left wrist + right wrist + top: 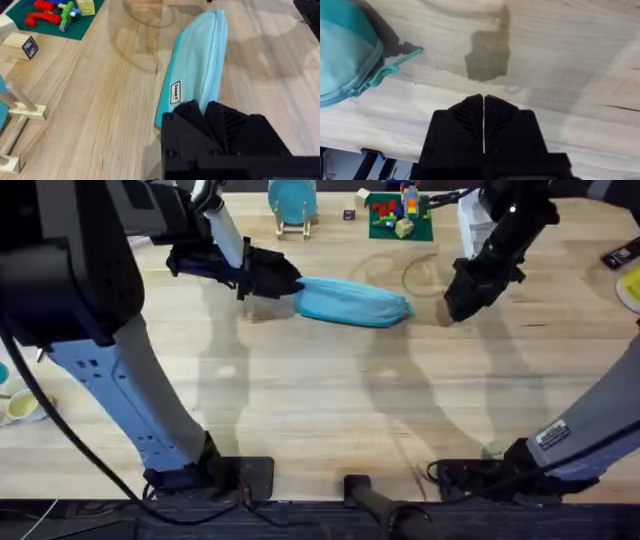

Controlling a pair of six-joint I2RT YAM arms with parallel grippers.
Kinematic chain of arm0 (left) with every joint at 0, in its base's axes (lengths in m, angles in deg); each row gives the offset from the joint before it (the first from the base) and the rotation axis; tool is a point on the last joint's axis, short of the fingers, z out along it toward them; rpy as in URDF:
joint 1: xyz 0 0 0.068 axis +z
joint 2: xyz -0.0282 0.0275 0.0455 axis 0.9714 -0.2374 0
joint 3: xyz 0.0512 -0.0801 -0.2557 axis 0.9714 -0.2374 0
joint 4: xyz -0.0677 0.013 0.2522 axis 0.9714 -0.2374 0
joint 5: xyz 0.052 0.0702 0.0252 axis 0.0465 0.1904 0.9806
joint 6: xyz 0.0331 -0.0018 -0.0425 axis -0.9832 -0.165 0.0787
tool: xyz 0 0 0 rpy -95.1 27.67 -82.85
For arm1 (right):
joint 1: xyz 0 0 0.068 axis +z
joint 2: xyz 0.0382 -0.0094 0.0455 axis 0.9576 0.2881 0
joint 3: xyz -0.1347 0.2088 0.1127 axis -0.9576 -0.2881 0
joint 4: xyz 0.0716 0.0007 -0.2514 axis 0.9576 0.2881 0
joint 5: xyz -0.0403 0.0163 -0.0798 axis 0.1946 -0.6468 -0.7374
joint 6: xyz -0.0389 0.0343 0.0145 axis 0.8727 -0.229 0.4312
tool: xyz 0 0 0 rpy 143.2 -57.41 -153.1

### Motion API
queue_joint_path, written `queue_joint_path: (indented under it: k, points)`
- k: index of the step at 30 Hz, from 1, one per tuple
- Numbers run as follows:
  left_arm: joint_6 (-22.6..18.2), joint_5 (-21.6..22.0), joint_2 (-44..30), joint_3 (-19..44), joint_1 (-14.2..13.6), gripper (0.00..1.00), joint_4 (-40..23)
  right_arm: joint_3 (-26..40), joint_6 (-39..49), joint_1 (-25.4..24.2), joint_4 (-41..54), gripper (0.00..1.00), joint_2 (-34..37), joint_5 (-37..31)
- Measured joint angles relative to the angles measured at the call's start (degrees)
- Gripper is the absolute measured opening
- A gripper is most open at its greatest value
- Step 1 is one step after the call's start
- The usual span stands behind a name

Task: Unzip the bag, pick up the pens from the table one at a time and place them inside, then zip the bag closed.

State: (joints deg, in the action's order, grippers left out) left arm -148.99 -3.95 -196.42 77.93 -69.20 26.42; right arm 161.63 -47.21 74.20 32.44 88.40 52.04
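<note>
The light blue bag (352, 302) lies on the table (320, 410) at the centre back, its long side running left to right. My left gripper (272, 280) is shut on the bag's left end; in the left wrist view the bag (200, 60) stretches away from the black fingers (210, 117). My right gripper (460, 302) hovers just off the bag's right end, shut with nothing in it. In the right wrist view its fingertips (483, 107) are pressed together, a short way from the teal pull tab (395, 62) lying on the wood. The pens are out of view.
A teal disc on a wooden stand (292, 202) and a green plate with toy bricks (398, 215) stand at the back edge. A small block (349, 215) lies between them. A black object (620, 255) and a yellow one (632, 285) sit at the right edge.
</note>
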Motion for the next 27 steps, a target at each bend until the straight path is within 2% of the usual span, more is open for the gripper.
queue_joint_path:
  k: [10,15,16,17,22,23,27]
  points:
    - [0.0,0.0,0.0,0.0,0.0,0.041,0.0,0.0,-0.2,0.0,0.0,0.035,-0.2,-0.9]
    - [0.0,0.0,0.0,0.0,0.0,0.041,0.0,0.0,-0.2,0.0,0.1,0.038,-3.8,-0.9]
    - [0.0,0.0,0.0,0.0,0.0,0.041,0.0,0.0,-0.2,0.0,0.1,0.065,-5.1,-0.9]
    - [0.0,0.0,0.0,0.0,0.0,0.041,0.0,0.0,-0.5,0.0,0.1,0.147,-6.5,-0.9]
    - [0.0,0.0,0.0,0.0,0.0,0.041,0.0,0.0,-0.4,0.0,0.3,0.86,-13.9,-0.9]
    - [0.0,0.0,0.0,0.0,0.0,0.041,0.0,0.0,-0.4,0.0,0.3,0.962,-15.4,-0.9]
    - [0.0,0.0,0.0,0.0,0.0,0.041,0.0,0.0,-0.8,0.0,0.3,0.997,-21.3,-0.9]
